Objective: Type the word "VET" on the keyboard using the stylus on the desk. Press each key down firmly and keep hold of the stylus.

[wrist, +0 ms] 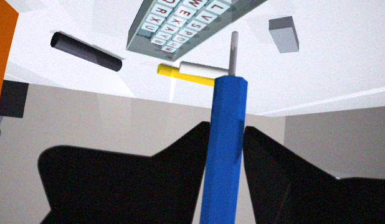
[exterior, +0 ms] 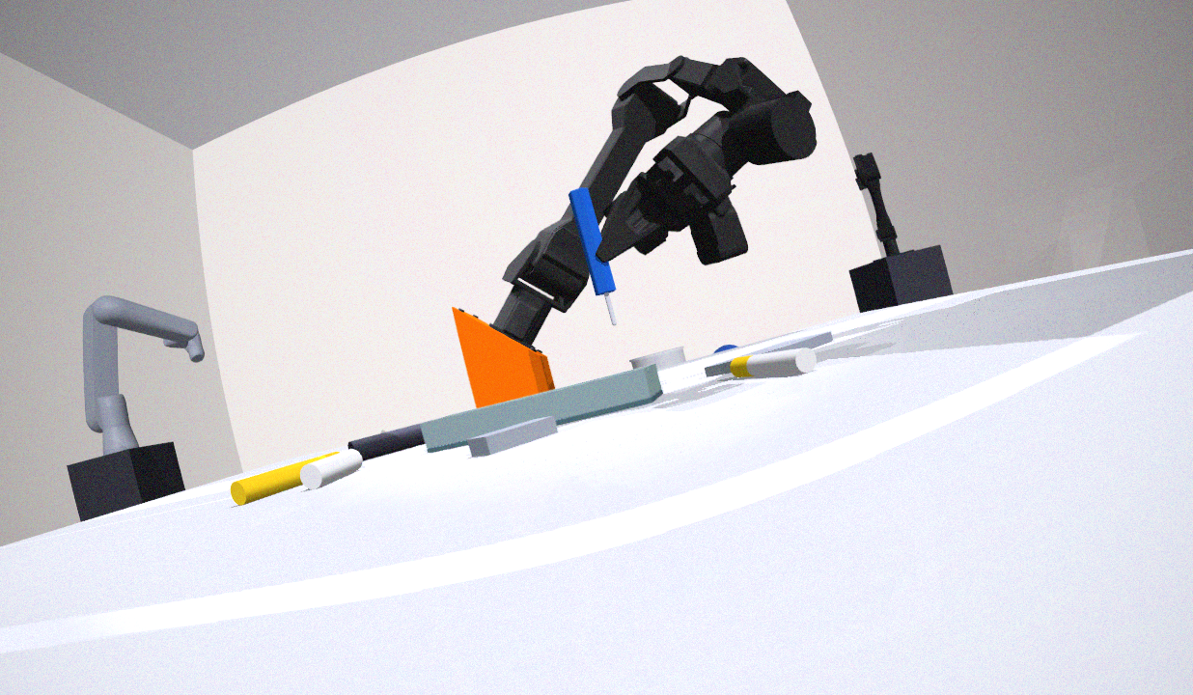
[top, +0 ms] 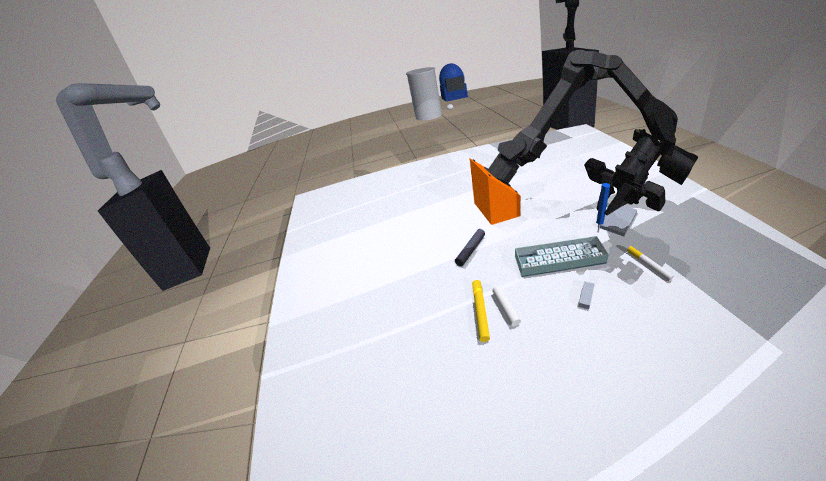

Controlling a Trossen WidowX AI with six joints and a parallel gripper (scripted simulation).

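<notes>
Gripping the blue, six-sided stylus with thin grey tip (top: 603,204) (exterior: 593,241) (wrist: 226,134) in black, pointed jaws (top: 608,206) (exterior: 598,250). Held up above the white worktop (top: 391,383) (exterior: 712,587) (wrist: 336,71), near the one-o'clock edge of the grey-green, box-shaped keyboard (top: 562,270) (exterior: 540,408) (wrist: 192,40) from the top view, with open room between.

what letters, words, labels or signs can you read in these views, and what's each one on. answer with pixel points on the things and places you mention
Readable in the wrist view, all on the keyboard (top: 565,268) (exterior: 540,411) (wrist: 152,48):
"R" key (wrist: 161,10)
"X" key (wrist: 155,19)
"U" key (wrist: 148,27)
"W" key (wrist: 197,3)
"E" key (wrist: 184,12)
"K" key (wrist: 176,21)
"A" key (wrist: 169,28)
"L" key (wrist: 214,7)
"V" key (wrist: 207,17)
"S" key (wrist: 196,25)
"P" key (wrist: 187,33)
"D" key (wrist: 180,39)
Remaining keys are too small, blurred or cut off. I can read no brands, numbers or signs.
</notes>
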